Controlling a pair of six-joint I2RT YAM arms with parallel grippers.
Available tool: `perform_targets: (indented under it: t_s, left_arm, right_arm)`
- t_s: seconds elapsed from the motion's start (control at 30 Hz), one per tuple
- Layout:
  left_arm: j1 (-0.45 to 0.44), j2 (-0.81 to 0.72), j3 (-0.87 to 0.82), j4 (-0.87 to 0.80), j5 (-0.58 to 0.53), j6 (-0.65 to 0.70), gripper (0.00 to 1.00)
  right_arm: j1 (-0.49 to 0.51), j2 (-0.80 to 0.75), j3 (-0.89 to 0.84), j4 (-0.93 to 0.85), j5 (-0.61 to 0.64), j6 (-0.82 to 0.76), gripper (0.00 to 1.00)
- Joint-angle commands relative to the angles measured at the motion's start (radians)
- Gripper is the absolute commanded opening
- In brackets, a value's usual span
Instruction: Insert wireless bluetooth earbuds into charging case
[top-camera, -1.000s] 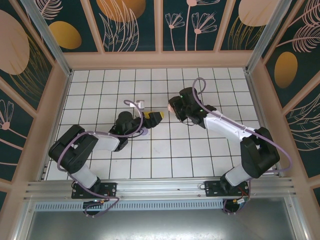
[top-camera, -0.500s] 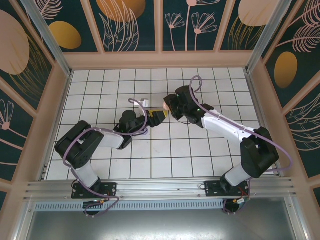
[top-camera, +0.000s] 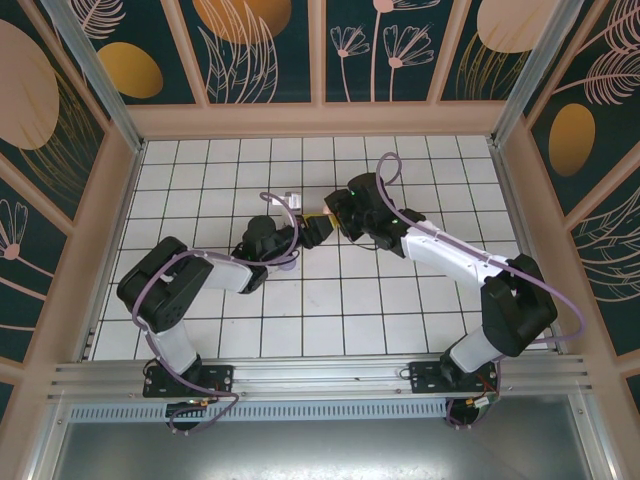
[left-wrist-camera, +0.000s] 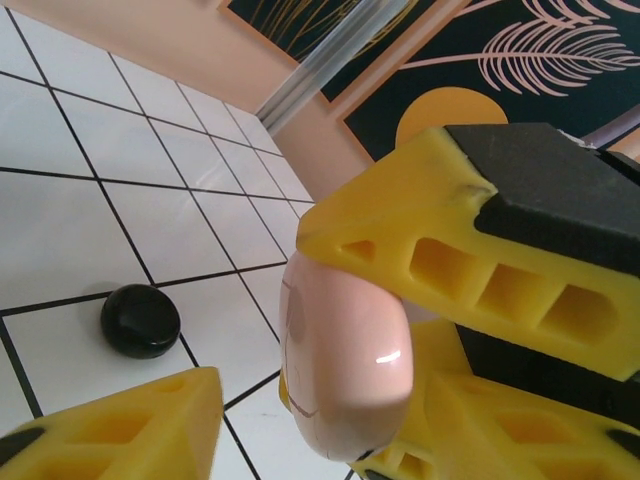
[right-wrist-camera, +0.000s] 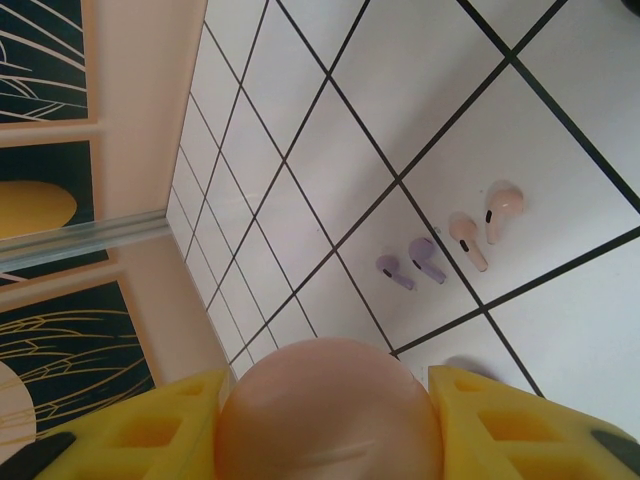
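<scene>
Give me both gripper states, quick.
Left gripper: open, its finger clear of the pink charging case.
Right gripper: shut on the pink charging case.

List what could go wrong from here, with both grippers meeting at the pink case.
1. The pink charging case is smooth and rounded; pinched in the right gripper, it might slip out if the left gripper nudges it.
2. The pink earbuds and lilac earbuds lie close together on the tiles, so a pick could knock a neighbour away.
</scene>
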Motion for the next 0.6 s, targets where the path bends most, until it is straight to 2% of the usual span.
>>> perform_targets:
  t_s: [0.0,0.1,0.3,0.43,0.57]
  left_arm:
    - [-0.005,0.014,0.018,0.039,-0.008,0.007,0.50]
    - [-0.004,0.014,0.017,0.041,-0.013,0.007,0.42]
    - [-0.004,0.019,0.022,0.053,-0.014,0.006,0.35]
    - [-0.004,0.020,0.025,0.061,-0.020,0.002,0.42]
    - [-0.004,0.024,0.029,0.066,-0.022,0.001,0.41]
  right_arm:
    - [0.006,-0.009,0.004,0.027,0.017,0.018,0.36]
    - [0.007,-0.011,-0.002,0.031,0.014,0.019,0.36]
    - [0.010,-0.013,-0.007,0.035,0.008,0.019,0.36]
    - [0.013,-0.016,-0.006,0.036,0.009,0.021,0.36]
    - [0.014,-0.017,-0.004,0.031,0.011,0.020,0.36]
